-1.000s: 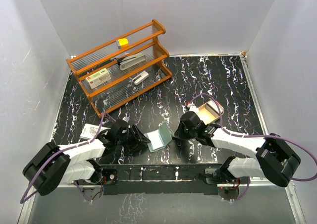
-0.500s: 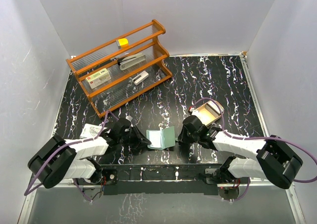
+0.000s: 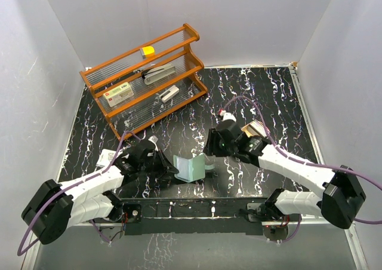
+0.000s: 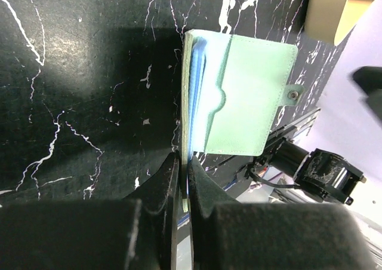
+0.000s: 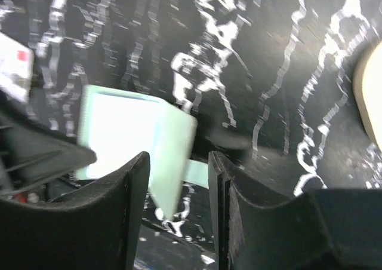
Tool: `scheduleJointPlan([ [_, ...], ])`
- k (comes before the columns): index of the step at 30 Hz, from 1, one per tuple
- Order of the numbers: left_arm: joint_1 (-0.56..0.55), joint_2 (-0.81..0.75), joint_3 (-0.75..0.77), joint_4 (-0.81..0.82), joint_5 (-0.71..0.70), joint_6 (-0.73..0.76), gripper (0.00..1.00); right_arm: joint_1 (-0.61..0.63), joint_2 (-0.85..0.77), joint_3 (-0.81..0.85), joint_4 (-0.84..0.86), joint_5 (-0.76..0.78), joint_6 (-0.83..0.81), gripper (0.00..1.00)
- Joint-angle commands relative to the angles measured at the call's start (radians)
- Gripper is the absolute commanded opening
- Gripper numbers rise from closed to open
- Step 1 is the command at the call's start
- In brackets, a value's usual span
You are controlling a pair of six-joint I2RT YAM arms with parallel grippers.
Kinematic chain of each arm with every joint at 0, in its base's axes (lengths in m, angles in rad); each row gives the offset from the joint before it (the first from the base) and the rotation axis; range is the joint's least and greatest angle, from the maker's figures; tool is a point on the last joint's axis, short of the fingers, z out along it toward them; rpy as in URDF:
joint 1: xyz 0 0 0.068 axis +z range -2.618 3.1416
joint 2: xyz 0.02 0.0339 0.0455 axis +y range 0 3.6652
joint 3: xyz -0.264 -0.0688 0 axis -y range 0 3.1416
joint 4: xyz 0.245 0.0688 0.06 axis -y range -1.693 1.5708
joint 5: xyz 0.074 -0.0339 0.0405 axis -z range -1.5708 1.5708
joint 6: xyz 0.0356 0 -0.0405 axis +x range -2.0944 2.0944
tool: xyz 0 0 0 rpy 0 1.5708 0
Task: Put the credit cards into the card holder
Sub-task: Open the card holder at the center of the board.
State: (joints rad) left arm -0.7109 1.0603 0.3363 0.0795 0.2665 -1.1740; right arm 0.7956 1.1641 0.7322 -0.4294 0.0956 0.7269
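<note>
The card holder point(image 3: 192, 167) stands half open in a V near the table's front edge, pale green inside. My left gripper point(image 3: 172, 170) is shut on its left flap; in the left wrist view the fingers point(image 4: 184, 180) pinch that flap's edge, and the snap flap point(image 4: 250, 97) spreads to the right. My right gripper point(image 3: 210, 150) hovers open just right of and above the holder, touching nothing. In the right wrist view the holder point(image 5: 134, 141) lies beyond the parted jaws point(image 5: 179, 183). One whitish credit card point(image 3: 108, 157) lies beside the left arm, and its corner point(image 5: 15, 67) shows red print.
An orange wooden rack point(image 3: 146, 79) holding a white box with a red label and small items stands at the back left. A tan tray point(image 3: 258, 131) lies behind the right arm. Pale walls close in the black marbled table point(image 3: 250, 91).
My left gripper has closed on the holder's left flap. My right gripper has opened, let go of the holder and drawn up and back. The holder went from lying open to a V.
</note>
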Motion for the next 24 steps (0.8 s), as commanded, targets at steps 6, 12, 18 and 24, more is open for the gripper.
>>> scheduleJointPlan([
  [6,-0.005,-0.044,0.111,-0.233,-0.023,0.114,0.00,-0.004,0.036,0.112,0.104,-0.236,0.025,0.44],
  [12,-0.005,-0.048,0.108,-0.251,-0.031,0.111,0.00,0.017,0.148,0.078,0.167,-0.293,0.021,0.41],
  [18,-0.005,-0.057,0.083,-0.208,-0.012,0.065,0.05,0.031,0.275,0.064,0.225,-0.329,-0.004,0.35],
  [24,-0.005,-0.075,0.037,-0.111,0.039,0.004,0.18,0.031,0.352,0.015,0.256,-0.311,-0.056,0.28],
])
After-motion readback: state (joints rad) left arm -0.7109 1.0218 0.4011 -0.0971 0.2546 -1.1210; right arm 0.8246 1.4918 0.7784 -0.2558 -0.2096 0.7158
